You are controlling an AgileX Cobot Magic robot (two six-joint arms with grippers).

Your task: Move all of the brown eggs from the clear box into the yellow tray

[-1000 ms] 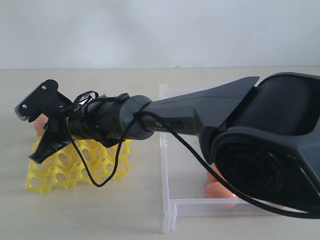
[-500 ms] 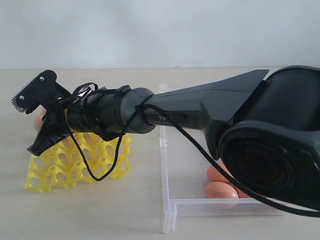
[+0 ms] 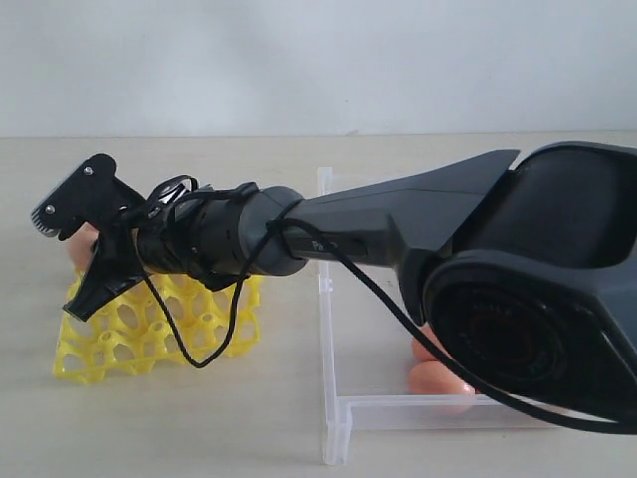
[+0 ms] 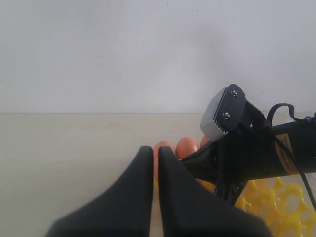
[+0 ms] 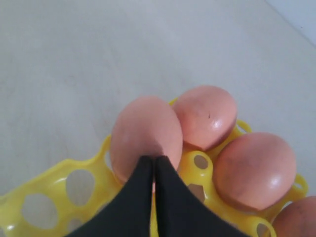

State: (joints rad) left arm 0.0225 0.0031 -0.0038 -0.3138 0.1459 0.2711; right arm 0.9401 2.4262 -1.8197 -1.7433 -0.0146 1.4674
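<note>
The right gripper (image 5: pixel 154 159) is hanging over a corner of the yellow tray (image 5: pixel 185 173) with its fingers pressed together and empty. The tips are sitting just at one of the brown eggs (image 5: pixel 143 128) lying there, so a push down or sideways is risking a cracked shell or an egg rolling off the edge cup. The black cable (image 3: pixel 214 349) is drooping over the lattice and may be snagging a post, while more eggs are waiting in the clear box (image 3: pixel 336 428); the left gripper (image 4: pixel 154 150) is also closed on nothing.
</note>
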